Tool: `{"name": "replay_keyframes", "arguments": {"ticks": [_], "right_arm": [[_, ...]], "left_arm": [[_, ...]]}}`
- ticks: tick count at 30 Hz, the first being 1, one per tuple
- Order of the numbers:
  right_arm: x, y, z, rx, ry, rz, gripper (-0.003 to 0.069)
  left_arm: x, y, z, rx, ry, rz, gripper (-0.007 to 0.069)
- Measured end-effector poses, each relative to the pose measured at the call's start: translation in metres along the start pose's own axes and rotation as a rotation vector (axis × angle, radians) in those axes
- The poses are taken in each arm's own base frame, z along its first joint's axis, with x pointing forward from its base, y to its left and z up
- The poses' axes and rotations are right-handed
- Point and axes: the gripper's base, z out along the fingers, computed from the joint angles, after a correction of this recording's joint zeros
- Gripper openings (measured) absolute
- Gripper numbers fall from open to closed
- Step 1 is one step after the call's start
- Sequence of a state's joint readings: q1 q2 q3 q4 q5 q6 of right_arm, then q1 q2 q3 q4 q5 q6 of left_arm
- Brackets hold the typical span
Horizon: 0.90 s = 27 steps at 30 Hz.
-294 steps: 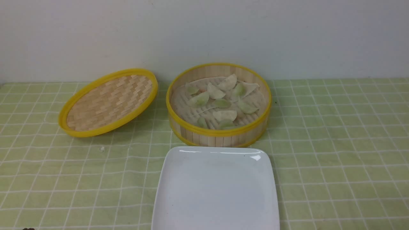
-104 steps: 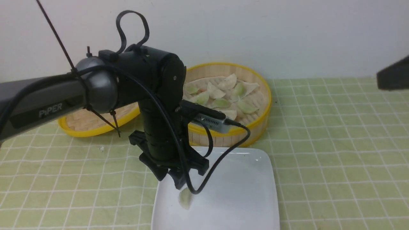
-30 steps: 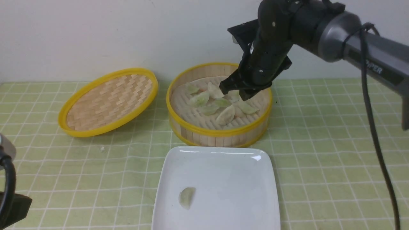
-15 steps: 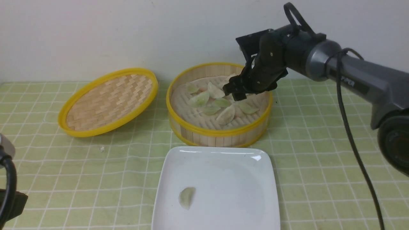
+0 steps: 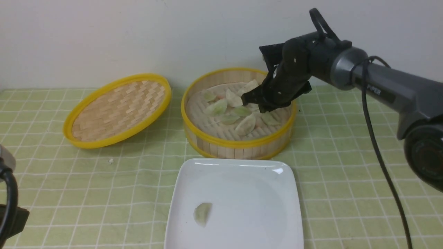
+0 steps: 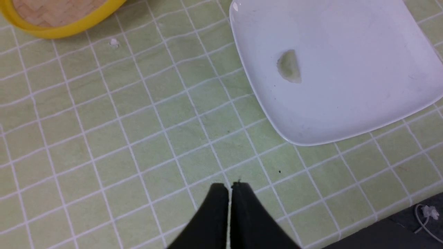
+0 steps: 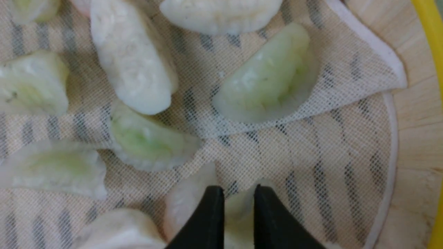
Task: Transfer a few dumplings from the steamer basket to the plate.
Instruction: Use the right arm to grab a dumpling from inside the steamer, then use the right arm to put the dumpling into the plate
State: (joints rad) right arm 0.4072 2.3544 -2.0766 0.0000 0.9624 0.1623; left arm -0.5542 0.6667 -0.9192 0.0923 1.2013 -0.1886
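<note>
The round bamboo steamer basket (image 5: 238, 147) stands at the back centre with several pale white-green dumplings (image 5: 245, 124) on its liner. My right gripper (image 5: 256, 103) reaches down into the basket's right half. In the right wrist view its jaws (image 7: 238, 191) are pinched on one dumpling (image 7: 238, 214), with other dumplings (image 7: 270, 79) lying beyond on the mesh liner. In front of the basket sits the white plate (image 5: 242, 173), holding one dumpling (image 5: 202, 213) near its left side. My left gripper (image 6: 229, 186) is shut and empty over the tablecloth, left of the plate (image 6: 346, 103).
The flat woven yellow-rimmed lid (image 5: 117, 110) lies tilted to the left of the basket. A green checked cloth (image 5: 363, 155) covers the table. A small white crumb (image 5: 110, 160) lies on the cloth left of the plate. The wall rises right behind the basket.
My right gripper has dropped from above the basket down among the dumplings and closed on one. The left arm has risen at the lower left.
</note>
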Motion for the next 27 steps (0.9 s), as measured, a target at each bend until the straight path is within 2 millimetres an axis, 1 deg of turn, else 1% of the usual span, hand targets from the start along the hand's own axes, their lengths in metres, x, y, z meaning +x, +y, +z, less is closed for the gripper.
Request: {"name": "replay_keyframes", "arguments": {"ticks": [2,4,5,9,11,13,16,18,20,24,25,27], "right_arm": [[-0.002,0.0,-0.009,0.005,0.031,-0.002,0.0083],[-0.009,0.001,-0.029,0.0,0.036,-0.008,0.0083],[-0.011,0.001,-0.036,-0.01,0.038,-0.011,0.0083],[-0.027,0.006,-0.087,-0.074,-0.014,-0.03,0.0083],[-0.029,0.007,-0.104,-0.096,-0.024,-0.041,0.0083],[-0.03,0.009,-0.116,-0.115,-0.036,-0.053,0.0083],[-0.028,0.013,-0.126,-0.165,-0.036,-0.042,0.0083],[-0.023,0.018,-0.13,-0.23,-0.013,-0.033,0.0083],[-0.011,0.027,-0.133,-0.287,0.027,-0.049,0.0083],[0.033,0.056,-0.135,-0.333,0.157,-0.142,0.0083],[0.043,0.062,-0.134,-0.339,0.19,-0.155,0.0083],[0.068,0.077,-0.123,-0.347,0.277,-0.179,0.0083]], "left_arm": [[0.0,0.0,0.0,-0.001,0.0,0.0,-0.0006],[0.0,0.0,0.0,-0.001,0.0,0.0,-0.0006],[0.0,0.0,0.0,-0.002,0.0,0.001,-0.0006],[0.0,0.0,0.0,-0.003,-0.001,0.001,-0.0006],[0.0,0.0,0.0,-0.004,-0.002,0.002,-0.0006],[-0.001,0.0,0.0,-0.005,-0.007,0.002,-0.0006],[-0.002,0.0,0.0,-0.003,-0.023,0.003,-0.0006],[-0.004,0.0,0.0,0.001,-0.046,0.003,-0.0006],[-0.006,0.0,0.0,0.005,-0.064,0.003,-0.0006],[-0.007,-0.001,0.0,0.008,-0.081,0.003,-0.0006],[-0.007,-0.001,0.0,0.008,-0.082,0.003,-0.0006],[-0.007,-0.001,0.0,0.008,-0.082,0.003,-0.0006]]}}
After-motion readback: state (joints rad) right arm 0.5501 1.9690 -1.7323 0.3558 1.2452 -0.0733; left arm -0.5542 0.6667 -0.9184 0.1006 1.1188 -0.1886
